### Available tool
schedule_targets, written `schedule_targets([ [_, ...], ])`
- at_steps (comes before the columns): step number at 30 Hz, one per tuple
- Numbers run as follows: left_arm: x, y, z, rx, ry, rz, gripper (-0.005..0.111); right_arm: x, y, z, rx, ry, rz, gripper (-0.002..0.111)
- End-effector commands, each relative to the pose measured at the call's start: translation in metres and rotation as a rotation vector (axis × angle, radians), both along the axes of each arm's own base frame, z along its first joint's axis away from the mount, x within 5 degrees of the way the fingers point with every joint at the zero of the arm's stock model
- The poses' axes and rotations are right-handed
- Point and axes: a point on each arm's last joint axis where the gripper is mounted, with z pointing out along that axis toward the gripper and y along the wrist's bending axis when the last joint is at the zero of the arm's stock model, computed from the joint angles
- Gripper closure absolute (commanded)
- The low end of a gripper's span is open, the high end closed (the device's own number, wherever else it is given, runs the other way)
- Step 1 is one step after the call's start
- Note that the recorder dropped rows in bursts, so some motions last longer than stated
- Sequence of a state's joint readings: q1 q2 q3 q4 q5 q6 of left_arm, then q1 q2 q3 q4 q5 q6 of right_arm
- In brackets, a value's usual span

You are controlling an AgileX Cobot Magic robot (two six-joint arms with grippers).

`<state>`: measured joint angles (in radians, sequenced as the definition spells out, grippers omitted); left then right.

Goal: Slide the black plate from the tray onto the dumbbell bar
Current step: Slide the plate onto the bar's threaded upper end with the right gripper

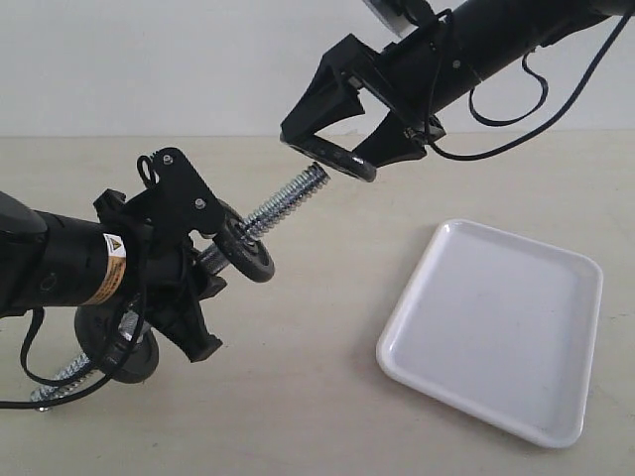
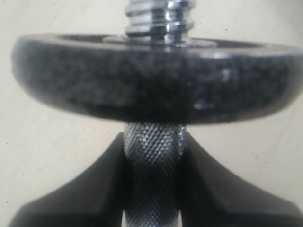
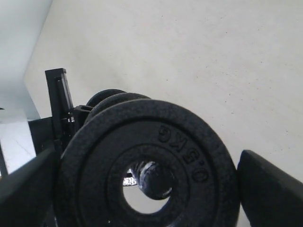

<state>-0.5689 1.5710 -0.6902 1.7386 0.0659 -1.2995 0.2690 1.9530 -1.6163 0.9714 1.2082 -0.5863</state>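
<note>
Pale beige worktop under a plain white wall. The left tool is clamped narrow on the dumbbell bar at its knurled middle. In the exterior view that grasped stretch is hidden by the tool's own body.

The bar's long axis is tilted. One threaded end rises away from the left tool toward the right tool. The other drops low behind a cable, its tip hard to make out. One black disc sits on the bar just above the left tool and another just below it.

The left wrist view is filled by the blurred upper disc, and the thread above it is cut off at the frame edge.

The right tool holds the black plate by its rim, raised just off the bar's upper tip. Whether they touch cannot be told. In the right wrist view, the plate faces the camera and the bar's end shows dimly through its hole. The tray lies on the worktop well below the right tool.
</note>
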Motion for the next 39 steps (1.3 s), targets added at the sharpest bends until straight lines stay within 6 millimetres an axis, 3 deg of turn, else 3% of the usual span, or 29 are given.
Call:
schedule_targets([
  [1, 0.008, 0.000, 0.025, -0.020, -0.099, 0.034, 0.102, -0.006, 0.006, 0.018, 0.071, -0.012, 0.006, 0.109],
  [26, 0.008, 0.001, 0.025, -0.017, -0.102, 0.039, 0.102, -0.006, 0.002, 0.012, -0.008, 0.039, -0.030, 0.109],
  [35, 0.008, 0.001, 0.025, -0.018, -0.102, 0.041, 0.102, -0.021, 0.030, 0.012, -0.008, 0.047, 0.040, 0.109],
  [39, 0.008, 0.001, 0.025, -0.019, -0.101, 0.042, 0.102, -0.021, 0.032, 0.013, 0.004, 0.051, 0.042, 0.109],
])
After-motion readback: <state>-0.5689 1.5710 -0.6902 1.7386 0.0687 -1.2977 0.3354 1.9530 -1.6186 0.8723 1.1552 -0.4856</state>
